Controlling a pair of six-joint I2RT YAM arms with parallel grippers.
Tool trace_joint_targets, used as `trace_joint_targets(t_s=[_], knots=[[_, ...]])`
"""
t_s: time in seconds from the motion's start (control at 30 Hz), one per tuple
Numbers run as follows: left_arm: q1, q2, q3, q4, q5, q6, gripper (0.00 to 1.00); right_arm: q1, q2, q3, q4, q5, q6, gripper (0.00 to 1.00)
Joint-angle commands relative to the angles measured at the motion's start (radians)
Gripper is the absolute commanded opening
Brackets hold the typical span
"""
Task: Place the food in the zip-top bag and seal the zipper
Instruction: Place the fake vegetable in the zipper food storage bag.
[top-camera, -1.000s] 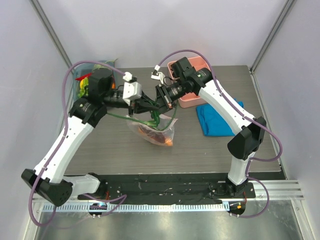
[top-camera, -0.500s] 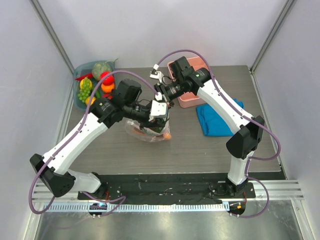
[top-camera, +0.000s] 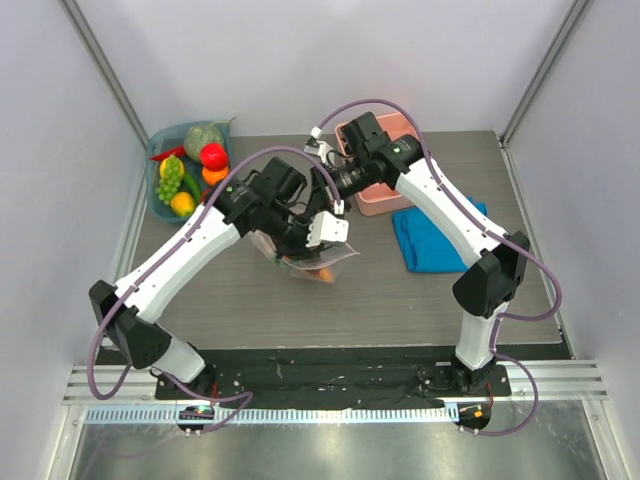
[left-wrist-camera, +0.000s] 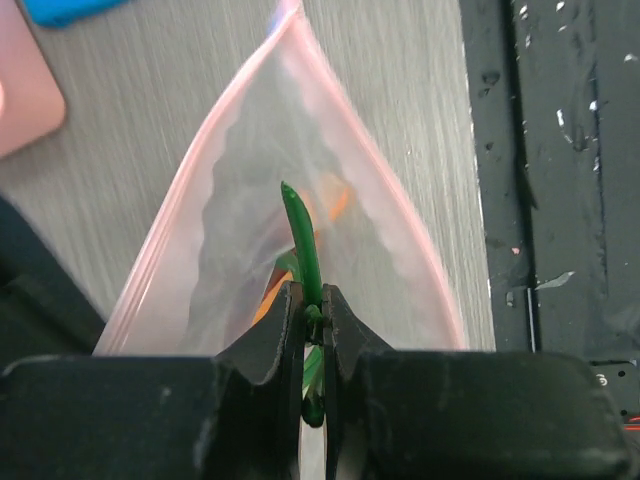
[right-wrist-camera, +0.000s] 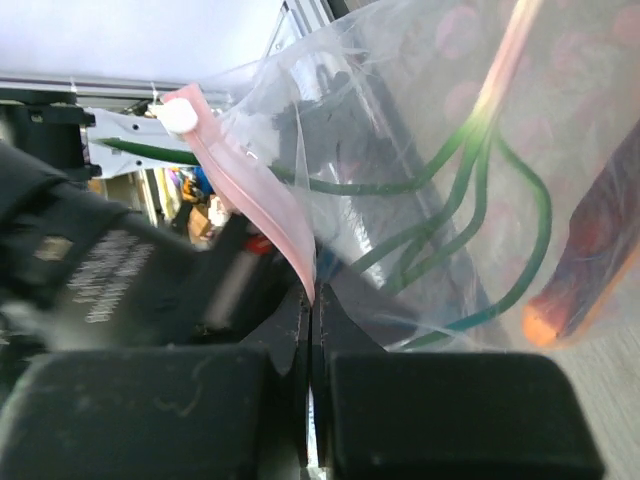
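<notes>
The clear zip-top bag (top-camera: 300, 262) hangs open at mid table with orange food (top-camera: 326, 272) inside. My right gripper (top-camera: 333, 195) is shut on its pink zipper strip (right-wrist-camera: 250, 190) and holds the mouth up; the white slider tab (right-wrist-camera: 180, 118) sits at the strip's end. My left gripper (top-camera: 322, 232) is over the open mouth, shut on a thin green stalk (left-wrist-camera: 303, 240) that points down into the bag (left-wrist-camera: 240, 220). In the right wrist view, green strands (right-wrist-camera: 470, 190) and a brown-orange piece (right-wrist-camera: 590, 260) show through the plastic. More food (top-camera: 185, 175) lies at the far left.
The toy produce sits in a blue bin (top-camera: 158, 145) at the back left. A pink tray (top-camera: 385, 205) stands behind the right gripper, and a blue folded cloth (top-camera: 435, 240) lies to its right. The black base strip (left-wrist-camera: 560, 200) runs along the near edge.
My left arm has come down above the bag's mouth with the green stalk in its jaws. The blue bin is uncovered. The right gripper has kept hold of the zipper.
</notes>
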Motion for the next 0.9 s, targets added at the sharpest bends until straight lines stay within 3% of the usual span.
trace_joint_targets(t_s=[0.0, 0.3, 0.4, 0.43, 0.5, 0.6, 0.7, 0.87], knots=[[-0.007, 0.018, -0.003, -0.005, -0.09, -0.001, 0.05, 0.001, -0.039, 0.007, 0.023, -0.032, 0.059, 0.01], [-0.115, 0.048, -0.083, 0.069, -0.314, -0.001, 0.07, 0.0, -0.016, -0.009, 0.057, -0.049, 0.125, 0.01], [-0.119, 0.014, -0.062, 0.051, -0.281, -0.013, 0.28, 0.0, -0.003, 0.016, 0.06, -0.043, 0.128, 0.01], [-0.119, -0.003, -0.04, 0.049, -0.23, -0.03, 0.44, 0.001, 0.001, 0.024, 0.06, -0.037, 0.127, 0.01], [-0.116, -0.056, -0.008, 0.052, -0.175, -0.056, 0.61, -0.006, 0.007, 0.042, 0.06, -0.012, 0.128, 0.01], [-0.1, -0.106, 0.041, 0.08, -0.106, -0.129, 0.77, -0.011, 0.01, 0.06, 0.062, 0.011, 0.127, 0.01], [-0.055, -0.133, 0.116, 0.108, -0.056, -0.212, 0.84, -0.013, 0.012, 0.082, 0.068, 0.032, 0.131, 0.01], [0.067, -0.164, 0.19, 0.132, 0.077, -0.326, 0.87, -0.016, 0.013, 0.107, 0.081, 0.034, 0.139, 0.01]])
